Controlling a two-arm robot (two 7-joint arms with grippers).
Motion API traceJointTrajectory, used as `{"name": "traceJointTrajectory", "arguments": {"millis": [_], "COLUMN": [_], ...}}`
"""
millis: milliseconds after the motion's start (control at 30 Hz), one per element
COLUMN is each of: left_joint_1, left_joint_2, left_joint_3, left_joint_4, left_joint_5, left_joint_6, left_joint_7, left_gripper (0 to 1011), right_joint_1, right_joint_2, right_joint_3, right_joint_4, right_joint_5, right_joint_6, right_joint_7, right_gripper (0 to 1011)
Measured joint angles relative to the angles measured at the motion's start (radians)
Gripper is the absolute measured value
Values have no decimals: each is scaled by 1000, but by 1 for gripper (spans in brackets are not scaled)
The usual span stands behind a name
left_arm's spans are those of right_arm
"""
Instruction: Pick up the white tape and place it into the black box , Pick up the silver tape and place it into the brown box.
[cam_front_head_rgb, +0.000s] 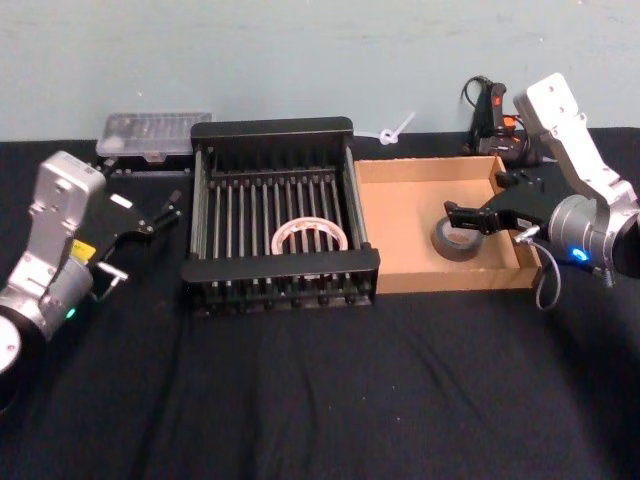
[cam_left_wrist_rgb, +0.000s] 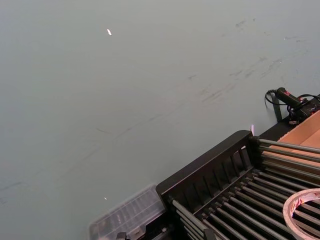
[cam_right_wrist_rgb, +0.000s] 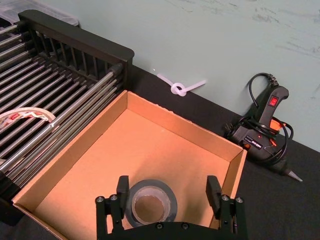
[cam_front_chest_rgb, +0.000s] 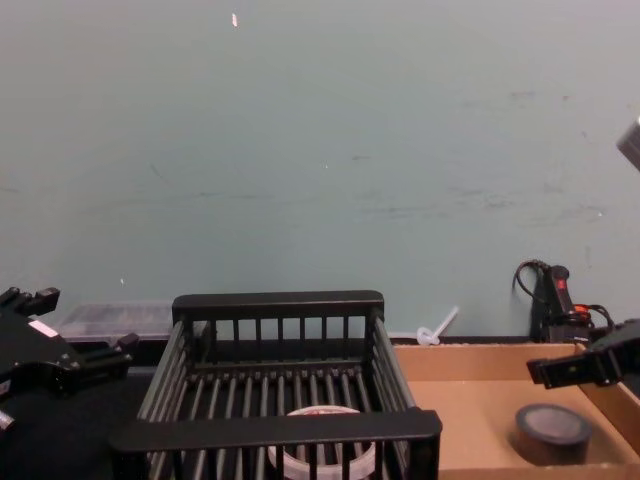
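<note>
The setting is a robotics test bench in a lab or workshop. The work surface is a table (cam_front_head_rgb: 320, 400) covered edge to edge with black cloth, set against a plain pale green painted wall (cam_front_chest_rgb: 320, 150) marked with scuffs and scratches. Along the table's rear edge lie workshop items: a black and orange glue gun (cam_right_wrist_rgb: 262, 130) with its coiled cord near the rear right corner, a clear plastic parts case (cam_front_head_rgb: 152, 133) near the rear left, and a knotted white cable tie (cam_right_wrist_rgb: 178, 89) against the wall.
</note>
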Motion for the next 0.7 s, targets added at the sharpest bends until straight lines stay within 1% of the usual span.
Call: {"name": "traceJointTrajectory", "arguments": {"millis": [67,367,433,467,533,567,600,633,700], "left_joint_1": [0,0,0,0,0,0,0,0,0], "left_joint_2": [0,0,0,0,0,0,0,0,0], "left_joint_3": [0,0,0,0,0,0,0,0,0], "left_joint_4": [0,0,0,0,0,0,0,0,0], "left_joint_5": [0,0,0,0,0,0,0,0,0], "left_joint_6": [0,0,0,0,0,0,0,0,0], "left_joint_7": [0,0,0,0,0,0,0,0,0], "left_gripper": [1001,1001,1001,1001,1001,1001,1001,1001,1001], "right_joint_1": [0,0,-7,-17,-31,-48,-56,-75,-91], "right_joint_2": [0,0,-5,-12,-20,-29,-32,-40,-46], "right_joint_3": [0,0,13,28,44,59,63,71,74], "right_joint_4": [0,0,-3,-9,-21,-35,-40,-51,-58], "right_joint_5": [0,0,0,-4,-14,-33,-43,-75,-108], "right_joint_6": [0,0,-9,-26,-56,-99,-120,-184,-241], "right_joint_7": [0,0,-9,-27,-55,-95,-113,-161,-202], "right_gripper": [1002,1002,1003,1002,1003,1002,1002,1003,1002]}}
